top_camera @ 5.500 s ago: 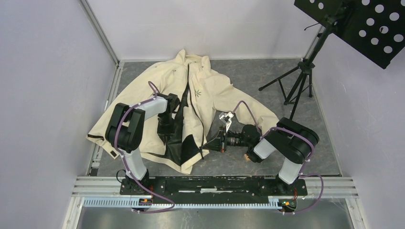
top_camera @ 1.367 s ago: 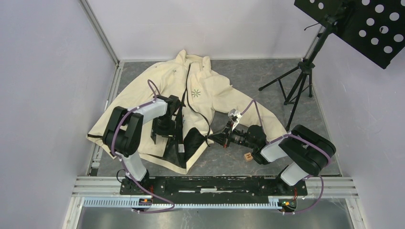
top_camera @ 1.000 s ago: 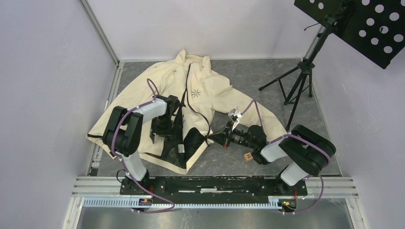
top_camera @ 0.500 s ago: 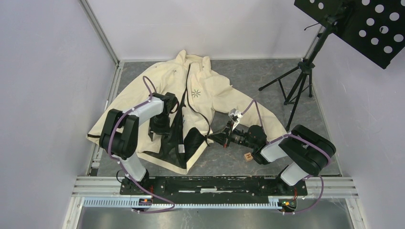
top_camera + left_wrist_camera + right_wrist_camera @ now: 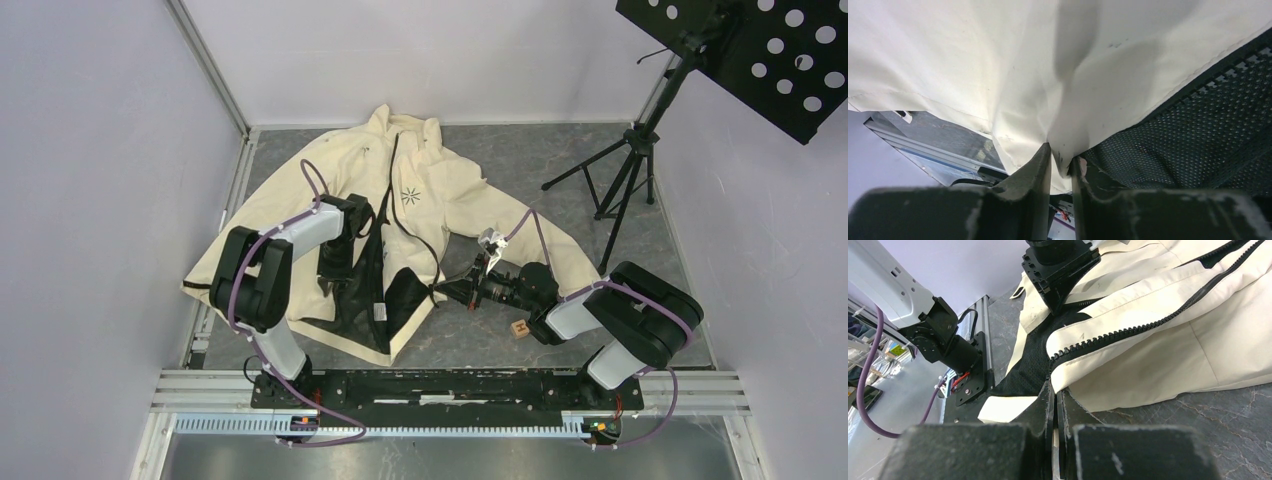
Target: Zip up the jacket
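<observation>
The cream jacket [image 5: 455, 190] lies spread on the grey floor, collar at the far side, its front open. Its black lining [image 5: 404, 296] shows near the hem. My left gripper [image 5: 334, 266] is closing on a fold of the jacket's left front panel; the left wrist view shows cream cloth [image 5: 998, 60] pinched at my gripper [image 5: 1060, 156], with mesh lining [image 5: 1208, 125] beside it. My right gripper [image 5: 441, 292] is shut on the lower corner of the right front panel. In the right wrist view the gripper [image 5: 1054, 386] grips that corner at the bottom end of the zipper teeth [image 5: 1128, 331].
A small wooden cube [image 5: 519, 327] lies on the floor by my right arm. A black tripod stand [image 5: 625, 170] with a perforated panel [image 5: 760, 50] stands at the far right. Walls close in the left, back and right. A metal rail [image 5: 450, 385] runs along the near edge.
Earlier my right gripper drew the panel's corner to the right. In the last second my left gripper has moved a little farther away. The right arm has stayed still.
</observation>
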Controlling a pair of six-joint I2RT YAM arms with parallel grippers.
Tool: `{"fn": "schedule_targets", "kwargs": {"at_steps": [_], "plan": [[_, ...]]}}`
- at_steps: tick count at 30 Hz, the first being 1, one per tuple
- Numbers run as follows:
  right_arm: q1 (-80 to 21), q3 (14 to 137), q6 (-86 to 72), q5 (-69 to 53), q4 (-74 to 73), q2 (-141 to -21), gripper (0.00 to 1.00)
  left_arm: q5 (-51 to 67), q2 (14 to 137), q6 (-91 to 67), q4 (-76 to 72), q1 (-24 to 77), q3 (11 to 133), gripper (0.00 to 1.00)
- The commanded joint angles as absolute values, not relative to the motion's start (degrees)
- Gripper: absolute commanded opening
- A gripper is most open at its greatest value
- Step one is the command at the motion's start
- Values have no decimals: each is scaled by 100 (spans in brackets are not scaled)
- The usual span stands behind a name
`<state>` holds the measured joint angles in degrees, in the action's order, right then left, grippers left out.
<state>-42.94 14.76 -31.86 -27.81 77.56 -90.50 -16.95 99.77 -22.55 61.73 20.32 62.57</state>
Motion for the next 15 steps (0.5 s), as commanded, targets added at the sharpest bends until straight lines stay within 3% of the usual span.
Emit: {"fn": "schedule_targets", "kwargs": {"at_steps": [1,10,15], "plan": [[-4270,1581,-3151,-2884,8031,-9091,0,-1693,9835,-2085,6205,1992,6328,24],[-4565,1986,-3152,-3051,7650,-9238,0,-1284,9139,-2153,6025,1994,6325,2],[-4701,2213,-2952,-2900,6869,-9122,0,-1005,8477,-2169,5459,1994,5955,2]]}}
